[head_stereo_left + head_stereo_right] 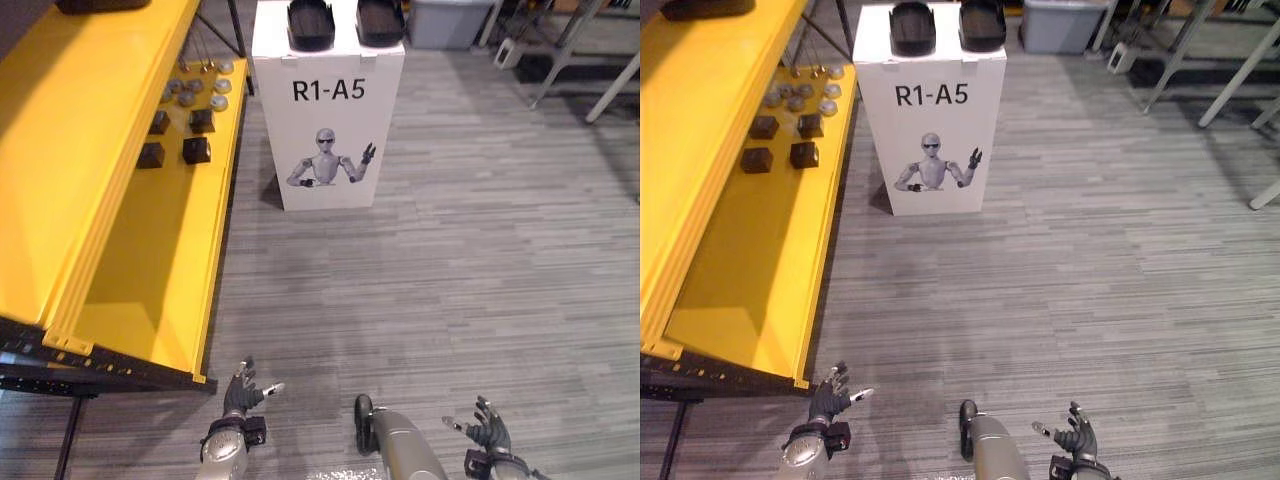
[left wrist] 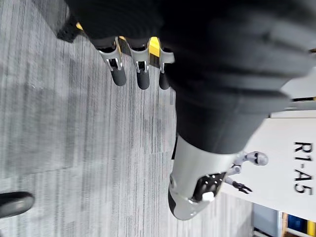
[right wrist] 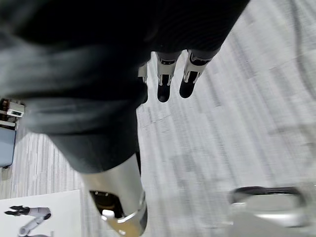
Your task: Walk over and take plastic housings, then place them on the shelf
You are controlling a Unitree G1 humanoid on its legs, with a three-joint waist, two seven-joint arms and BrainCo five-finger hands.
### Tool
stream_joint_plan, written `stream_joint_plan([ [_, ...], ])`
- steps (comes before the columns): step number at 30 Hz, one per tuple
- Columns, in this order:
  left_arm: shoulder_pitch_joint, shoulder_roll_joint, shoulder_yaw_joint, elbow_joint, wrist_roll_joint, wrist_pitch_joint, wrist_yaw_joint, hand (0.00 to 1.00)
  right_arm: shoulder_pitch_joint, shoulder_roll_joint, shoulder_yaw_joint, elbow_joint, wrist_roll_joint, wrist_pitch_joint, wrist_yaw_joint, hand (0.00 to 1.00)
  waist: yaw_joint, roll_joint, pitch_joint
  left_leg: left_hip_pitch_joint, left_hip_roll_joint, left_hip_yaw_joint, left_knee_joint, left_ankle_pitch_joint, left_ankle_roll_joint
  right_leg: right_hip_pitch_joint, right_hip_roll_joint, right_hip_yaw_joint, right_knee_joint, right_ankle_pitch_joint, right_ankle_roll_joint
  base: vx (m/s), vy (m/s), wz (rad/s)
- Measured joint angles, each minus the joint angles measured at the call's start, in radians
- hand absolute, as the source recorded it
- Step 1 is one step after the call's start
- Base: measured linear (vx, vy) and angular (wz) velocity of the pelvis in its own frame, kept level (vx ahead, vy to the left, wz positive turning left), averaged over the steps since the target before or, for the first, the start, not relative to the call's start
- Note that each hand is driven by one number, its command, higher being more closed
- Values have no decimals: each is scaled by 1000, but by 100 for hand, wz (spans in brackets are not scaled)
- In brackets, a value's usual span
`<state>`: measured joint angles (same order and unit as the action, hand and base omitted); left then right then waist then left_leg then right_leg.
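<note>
**Grey plank floor, yellow shelf at left**

A grey wood-grain floor (image 1: 450, 260) is seen across the whole room. A yellow shelf (image 1: 60, 160) on a black frame (image 1: 40, 378) is set along the left side. A white stand (image 1: 330, 140), printed with a label and a robot figure, is placed just beside its far end. A grey bin (image 1: 448, 22) and slanted metal legs (image 1: 562, 55) are seen at the back. The floor is evenly lit.

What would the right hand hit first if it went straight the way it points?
Probably nothing nearby: the right hand points over bare floor; the white box stands off to its left.
</note>
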<state>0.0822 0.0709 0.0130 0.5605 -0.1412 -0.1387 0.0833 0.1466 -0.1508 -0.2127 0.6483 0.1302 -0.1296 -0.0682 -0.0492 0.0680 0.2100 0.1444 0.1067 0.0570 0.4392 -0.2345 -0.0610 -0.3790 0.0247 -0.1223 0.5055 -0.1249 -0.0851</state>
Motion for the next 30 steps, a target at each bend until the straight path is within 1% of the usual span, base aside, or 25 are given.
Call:
stream_joint_plan([
  [1,6,-20,1,-3,-1,0,-1,0,22,0,16,-34,1,0,-2,0,-2,-9,7,-67,12,-3,232,116,39,109,-13,-7,-49,-26,-8,577,-194,48],
  [3,27,-37,0,-39,-1,-3,-4,0,32,9,40,-70,4,-1,-9,0,19,-11,8,-183,67,31,538,129,44,257,2,-5,-127,-36,-22,512,-169,19],
  [4,35,-40,0,-58,-1,-4,-3,0,33,16,54,-93,5,-4,-12,0,34,-17,9,-246,91,59,629,124,50,317,8,1,-173,-46,-36,537,-179,-10],
  [5,40,-45,0,-71,-3,-4,-2,0,30,26,57,-115,11,-11,-13,0,52,-21,10,-330,106,91,668,107,54,385,9,9,-233,-57,-29,415,-136,-8],
  [6,40,-48,0,-71,-4,-4,-2,0,29,29,56,-119,18,-11,-14,0,60,-20,10,-371,109,107,656,98,51,409,10,10,-257,-58,-28,372,-101,-10],
  [8,55,-54,-2,-71,-13,-4,-1,0,10,31,56,-101,24,-10,-14,0,79,-23,13,-467,91,173,500,66,50,482,9,29,-321,-66,-26,365,-55,-14],
  [9,72,-55,-7,-70,-13,-3,0,0,1,27,53,-76,25,-10,-14,0,80,-26,14,-475,59,187,365,58,40,510,3,34,-341,-74,-23,380,7,-19],
  [10,87,-58,-12,-65,-13,0,-1,0,-13,25,31,-36,26,-10,-14,0,82,-27,15,-470,5,185,135,71,25,548,-6,44,-361,-87,-14,463,87,-34],
  [11,90,-62,-12,-62,-13,1,0,0,-37,25,-3,22,26,-8,-18,0,92,-22,13,-458,-37,173,-91,118,7,574,-5,65,-389,-98,-4,474,113,-37],
  [12,89,-61,-11,-62,-13,1,0,0,-44,24,-10,45,26,-7,-21,0,95,-19,11,-456,-50,161,-171,151,6,588,-1,78,-406,-102,1,504,145,-66],
  [13,87,-59,-8,-58,-13,1,3,0,-57,24,-13,70,25,-5,-23,0,108,-25,6,-452,-66,137,-207,248,18,607,-5,113,-425,-117,15,493,137,-69],
  [14,81,-58,-3,-44,-12,1,3,0,-55,25,-11,73,25,-2,-22,0,114,-37,-12,-457,-102,125,-198,293,78,604,-29,139,-403,-152,35,516,136,-63],
  [15,76,-59,-1,-31,-12,2,3,0,-54,23,-12,79,24,-2,-22,0,110,-46,-14,-459,-114,120,-184,294,103,597,-44,142,-374,-171,44,528,113,-22],
  [16,59,-65,-9,-3,-12,5,1,0,-53,15,-16,97,21,0,-22,0,94,-53,-15,-457,-134,127,-137,250,123,576,-71,141,-280,-197,72,523,103,-4],
  [18,65,-61,-31,15,-12,5,-2,0,-50,17,-25,129,19,6,-20,0,89,-61,-17,-395,-159,139,-118,179,136,509,-95,158,-22,-199,99,516,128,-7],
  [19,67,-47,-45,21,-12,7,-3,0,-31,32,-23,128,17,7,-18,0,83,-81,-17,-327,-186,139,-129,137,146,430,-123,168,229,-148,185,508,132,4],
  [20,68,-37,-54,30,-13,10,-2,0,-25,43,-18,128,16,8,-12,0,75,-93,-18,-265,-206,131,-131,101,147,347,-149,166,453,-118,214,512,113,10],
  [22,74,-35,-66,32,-13,17,1,0,-3,47,3,117,9,9,-5,0,71,-88,-23,-171,-206,124,-155,60,149,230,-163,136,596,-133,190,494,55,4],
  [23,72,-30,-71,32,-13,17,1,0,2,48,12,111,5,9,-4,0,63,-86,-25,-144,-203,112,-171,52,147,194,-167,117,600,-137,183,560,6,20],
  [25,49,-21,-77,37,-15,16,2,0,-2,52,24,108,2,8,1,0,51,-78,-21,-62,-173,78,-218,28,132,72,-155,64,507,-146,170,618,-90,34],
  [26,35,-21,-75,53,-24,17,4,0,-1,51,28,112,2,8,2,0,46,-67,-13,-15,-145,70,-242,25,126,34,-131,52,370,-144,169,697,-166,36],
  [27,31,-18,-68,56,-31,17,9,0,-3,50,29,113,2,8,3,0,33,-65,-13,15,-118,51,-258,25,125,19,-105,59,164,-132,159,582,-167,38],
  [28,28,-16,-64,59,-33,16,11,0,-4,50,29,114,2,8,2,0,24,-65,-13,27,-107,43,-266,23,124,18,-95,65,48,-109,148,576,-217,49],
  [29,22,-9,-57,61,-32,15,17,0,-5,47,28,114,2,8,2,0,13,-72,-15,43,-96,23,-271,14,108,25,-84,88,-116,-24,143,604,-283,62],
  [30,8,-9,-57,81,-32,14,23,0,-6,36,26,125,2,8,2,0,3,-72,-19,68,-72,-8,-270,-7,72,60,-69,90,-201,173,130,741,-361,43],
])
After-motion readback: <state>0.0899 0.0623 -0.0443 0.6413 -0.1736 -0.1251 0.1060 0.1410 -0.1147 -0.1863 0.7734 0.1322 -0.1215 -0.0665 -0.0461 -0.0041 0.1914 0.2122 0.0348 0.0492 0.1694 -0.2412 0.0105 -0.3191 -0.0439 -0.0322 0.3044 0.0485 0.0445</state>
